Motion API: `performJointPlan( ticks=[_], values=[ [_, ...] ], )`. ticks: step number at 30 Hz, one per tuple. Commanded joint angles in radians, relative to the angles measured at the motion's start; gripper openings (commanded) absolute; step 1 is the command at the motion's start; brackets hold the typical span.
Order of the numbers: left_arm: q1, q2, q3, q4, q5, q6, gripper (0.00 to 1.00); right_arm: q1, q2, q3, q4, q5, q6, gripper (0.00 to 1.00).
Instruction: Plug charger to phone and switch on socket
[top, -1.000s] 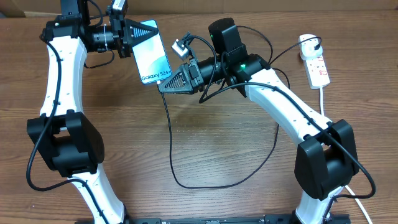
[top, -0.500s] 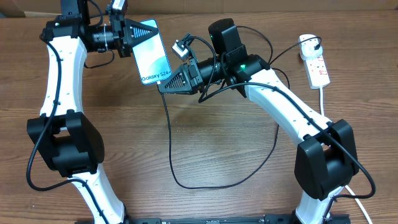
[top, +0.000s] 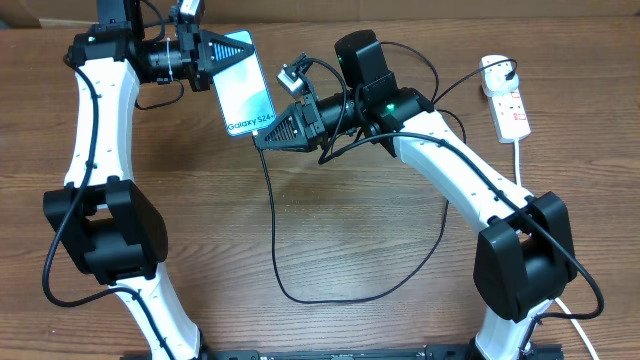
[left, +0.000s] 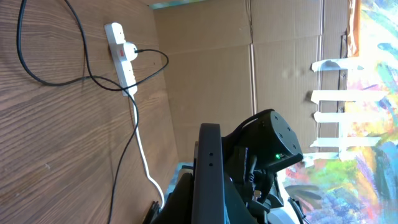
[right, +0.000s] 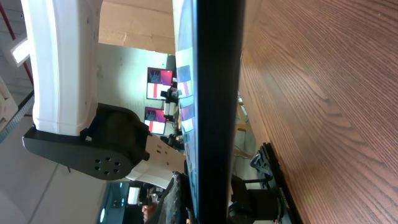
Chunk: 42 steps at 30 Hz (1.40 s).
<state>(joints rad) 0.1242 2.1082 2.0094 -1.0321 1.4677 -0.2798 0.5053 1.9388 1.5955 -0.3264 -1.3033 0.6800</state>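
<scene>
Left claw (top: 222, 62) pinching phone (top: 250, 98) edge; right claw (top: 266, 138) pinching charger (top: 275, 240) tip beside phone.

Overhead: phone (top: 250, 95) top end covered by left gripper (top: 228, 55). Charger (top: 275, 230) tip hidden under right gripper (top: 265, 138), can't tell if it's in the port. Socket (top: 508, 100) switch too small to read on/off. Left wrist: phone (left: 208, 174) edge-on, btm cut by frame. Right wrist: phone (right: 214, 112) edge-on, both ends cut off, bkgd clear.
</scene>
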Motion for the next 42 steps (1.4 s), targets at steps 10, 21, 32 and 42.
performJointPlan(
  ticks=[10, 21, 32, 42],
  values=[
    [-0.033, -0.019, 0.022, -0.04, 0.104, 0.007, 0.04, -0.011, 0.004, 0.0, 0.021, 0.098, 0.002, 0.04],
    [-0.034, -0.019, 0.022, -0.057, 0.102, 0.011, 0.04, -0.011, 0.004, 0.0, 0.058, 0.101, 0.028, 0.04],
    [-0.035, -0.019, 0.022, -0.057, 0.104, 0.01, 0.04, -0.008, 0.005, 0.0, 0.063, 0.102, 0.031, 0.04],
    [-0.035, -0.019, 0.022, -0.057, 0.114, -0.013, 0.04, 0.012, 0.006, 0.0, 0.053, 0.114, 0.027, 0.04]
  ],
)
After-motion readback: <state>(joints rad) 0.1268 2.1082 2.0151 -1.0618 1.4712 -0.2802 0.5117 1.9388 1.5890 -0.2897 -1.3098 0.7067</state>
